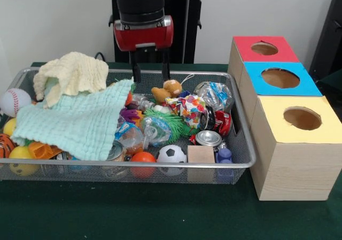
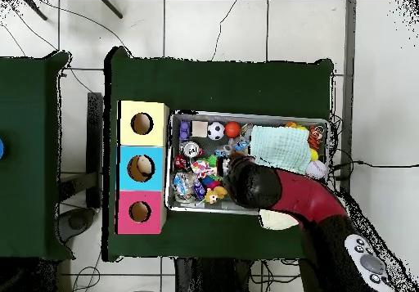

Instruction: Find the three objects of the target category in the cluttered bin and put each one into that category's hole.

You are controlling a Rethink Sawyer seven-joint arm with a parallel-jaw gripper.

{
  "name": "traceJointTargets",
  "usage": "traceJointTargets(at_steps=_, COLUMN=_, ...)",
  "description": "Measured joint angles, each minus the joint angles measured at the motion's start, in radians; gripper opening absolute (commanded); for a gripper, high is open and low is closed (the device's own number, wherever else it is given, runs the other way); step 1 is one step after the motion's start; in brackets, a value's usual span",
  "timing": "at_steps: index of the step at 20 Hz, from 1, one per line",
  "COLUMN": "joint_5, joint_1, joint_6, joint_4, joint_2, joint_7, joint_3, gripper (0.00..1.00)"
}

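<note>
The silver wire-mesh bin (image 1: pixel 243 164) is full of clutter; it also shows in the overhead view (image 2: pixel 245 114). A crinkled clear bottle (image 1: pixel 214 94) with blue-and-white print lies at its back right. Another clear bottle (image 1: pixel 155 130) lies in the middle, beside the green cloth, and a third clear one (image 1: pixel 140 102) shows partly behind it. The blue-surround hole (image 1: pixel 280 78) tops the middle wooden box (image 2: pixel 141 168). My gripper (image 1: pixel 150 74) hangs open and empty over the middle of the bin, above the gap between the cloth and a brown toy. In the overhead view the arm (image 2: pixel 270 189) hides it.
A mint-green cloth (image 1: pixel 75 123) and a cream cloth (image 1: pixel 72 74) cover the bin's left half. Metal cans (image 1: pixel 208 138), a soccer ball (image 1: pixel 171 154), an orange ball (image 1: pixel 142 157), a wooden block (image 1: pixel 201 154) and a baseball (image 1: pixel 14 101) lie around. Red-surround (image 1: pixel 264 48) and yellow-surround (image 1: pixel 302 118) holes flank the blue one.
</note>
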Motion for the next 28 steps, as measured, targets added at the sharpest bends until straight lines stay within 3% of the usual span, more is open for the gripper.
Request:
traceJointTargets(at_steps=9, joint_5=0.119, joint_1=0.117, joint_6=-0.102, joint_4=-0.030, joint_2=0.066, joint_7=0.093, joint_3=-0.122, gripper=1.00)
traceJointTargets(at_steps=22, joint_5=0.284, joint_1=0.192, joint_6=-0.223, joint_4=-0.072, joint_2=0.164, joint_7=0.217, joint_3=-0.204, gripper=1.00)
traceJointTargets(at_steps=28, joint_5=0.315, joint_1=0.203, joint_6=-0.241, joint_4=-0.103, joint_2=0.212, joint_7=0.229, joint_3=-0.229, gripper=1.00)
